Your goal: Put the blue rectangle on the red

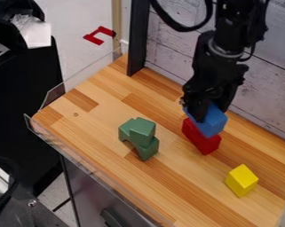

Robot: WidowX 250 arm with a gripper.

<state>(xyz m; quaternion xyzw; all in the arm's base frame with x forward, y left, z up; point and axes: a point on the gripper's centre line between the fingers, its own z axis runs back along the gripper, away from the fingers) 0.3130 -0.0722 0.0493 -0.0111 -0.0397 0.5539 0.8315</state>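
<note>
Dark metal equipment (23,208) nearest, well left of gripper (211,112) fingers. Wooden tabletop (100,128) below them, plank wall (260,93) behind. Green blocks (143,133) left of fingers. Arm hangs down, fingers parted by block width, gripping blue block (214,121) over red block (199,137). Yellow block (242,180) lower right of fingers.

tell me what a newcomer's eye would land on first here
Most likely the blue block, bright just below the black gripper and over the red block, toward the wall side of the counter. Next would probably come the yellow block, standing apart at the lower right of the view, then the green blocks, stacked near the middle.
</note>
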